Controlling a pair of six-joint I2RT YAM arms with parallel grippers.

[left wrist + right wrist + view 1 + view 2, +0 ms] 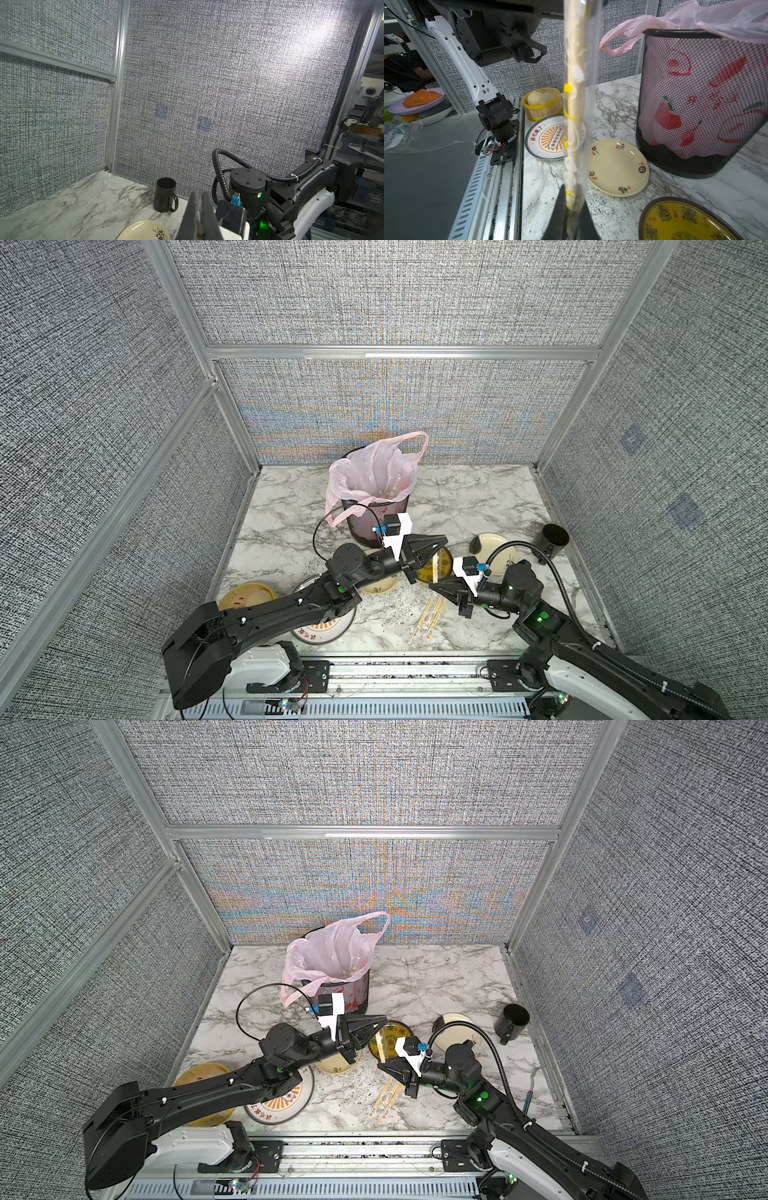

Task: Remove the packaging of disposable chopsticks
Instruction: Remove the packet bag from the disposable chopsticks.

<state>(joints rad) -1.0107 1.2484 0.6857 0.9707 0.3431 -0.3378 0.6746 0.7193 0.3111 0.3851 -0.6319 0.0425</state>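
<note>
Two black arms, the left arm [266, 614] and the right arm [523, 585], reach in from the rail at the near edge of the marble table [478, 497] and meet over its middle, tips turned toward each other. Behind them stands one black mesh bin [374, 526] lined with one pink bag [370, 472]. Four plates lie on the table: one white sunburst plate [324, 628] under the left arm, one cream plate [616, 168] just beyond it, one yellow plate [442, 568] with a dark rim below the meeting point, and one second cream plate [494, 549] toward the right. One yellow steamer [245, 599] sits near the left front corner and one black mug [555, 537] stands by the right wall. Between the arms hangs one pair of disposable chopsticks [574, 99], still inside its clear packaging [589, 62]. The right fingers [560, 218] are pinched tight on its lower end. The left fingers [428, 545] are closed at its upper end, above the yellow plate. Some loose wrapped pairs [430, 616] lie bunched on the table just in front of the right fingers, too close together to count.
</note>
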